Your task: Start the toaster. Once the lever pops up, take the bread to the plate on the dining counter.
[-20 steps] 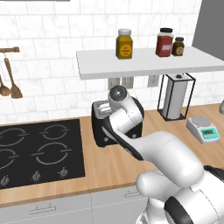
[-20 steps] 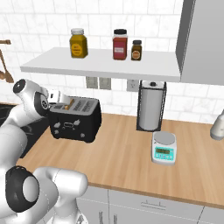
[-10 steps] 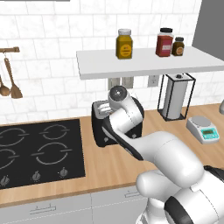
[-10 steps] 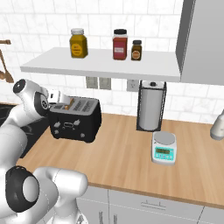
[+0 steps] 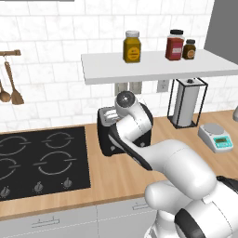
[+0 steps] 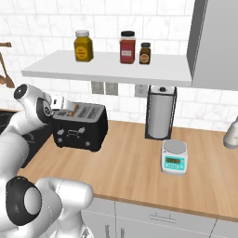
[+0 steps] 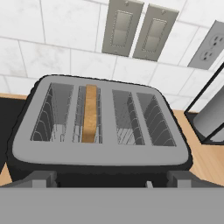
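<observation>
Pincer: the two-finger pincer (image 7: 112, 186) hangs above the front edge of the toaster. Its dark tips stand far apart at the bottom of the hand view, with nothing between them: wide.
Toaster: the black boxy toaster with a silver-grey four-slot top (image 7: 100, 127) sits directly below and ahead of the pincer, on the wood counter (image 6: 139, 172). In the right base view its knobbed front (image 6: 79, 128) faces the robot.
Bread: the thin tan slice of bread with a brown crust (image 7: 89, 113) stands upright in the second slot from the left in the hand view, ahead of the pincer and slightly left. Its top edge is about level with the slot rim.
Wall plates: two grey switch plates (image 7: 138, 30) are on the white tiled wall beyond the toaster.
Towel holder: a black wire paper-towel holder (image 6: 161, 114) stands well to the pincer's right.
Scale: a small white kitchen scale (image 6: 174, 157) lies further right, nearer the counter's front.
Hob: a black four-ring hob (image 5: 42, 160) lies to the pincer's left.
Shelf: a white wall shelf (image 6: 111, 67) above carries three jars.
</observation>
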Tool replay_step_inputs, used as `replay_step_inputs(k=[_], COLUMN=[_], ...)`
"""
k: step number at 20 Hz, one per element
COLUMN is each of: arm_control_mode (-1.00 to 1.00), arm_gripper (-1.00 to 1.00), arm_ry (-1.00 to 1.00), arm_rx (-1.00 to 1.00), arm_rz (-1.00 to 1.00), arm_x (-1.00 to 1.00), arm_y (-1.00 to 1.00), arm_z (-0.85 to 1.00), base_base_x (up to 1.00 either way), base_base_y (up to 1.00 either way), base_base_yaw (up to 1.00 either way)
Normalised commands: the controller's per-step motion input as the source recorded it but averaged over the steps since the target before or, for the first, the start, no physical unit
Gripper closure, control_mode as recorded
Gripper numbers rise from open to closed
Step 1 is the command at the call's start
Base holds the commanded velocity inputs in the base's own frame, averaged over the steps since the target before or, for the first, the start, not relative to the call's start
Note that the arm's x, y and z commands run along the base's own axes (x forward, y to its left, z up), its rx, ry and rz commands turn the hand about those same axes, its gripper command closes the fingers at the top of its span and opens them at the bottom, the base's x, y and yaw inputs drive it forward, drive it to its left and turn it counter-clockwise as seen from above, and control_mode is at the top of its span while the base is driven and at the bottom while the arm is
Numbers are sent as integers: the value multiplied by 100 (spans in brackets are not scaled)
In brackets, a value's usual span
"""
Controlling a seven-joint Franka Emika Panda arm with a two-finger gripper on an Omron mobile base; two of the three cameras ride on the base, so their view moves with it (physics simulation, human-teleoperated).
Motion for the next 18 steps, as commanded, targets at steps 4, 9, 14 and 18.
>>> replay_step_inputs(k=[4, 9, 14, 18], arm_control_mode=[-100, -100, -100, -100], arm_gripper=[-100, -100, -100, -100], arm_ry=[0, 0, 0, 0], arm_rx=[0, 0, 0, 0], arm_rz=[0, 0, 0, 0], arm_x=[0, 0, 0, 0], arm_y=[0, 0, 0, -2], arm_z=[0, 0, -3, -8], base_base_x=[0, 0, 0, 0], base_base_y=[0, 0, 0, 0], base_base_yaw=[0, 0, 0, 0])
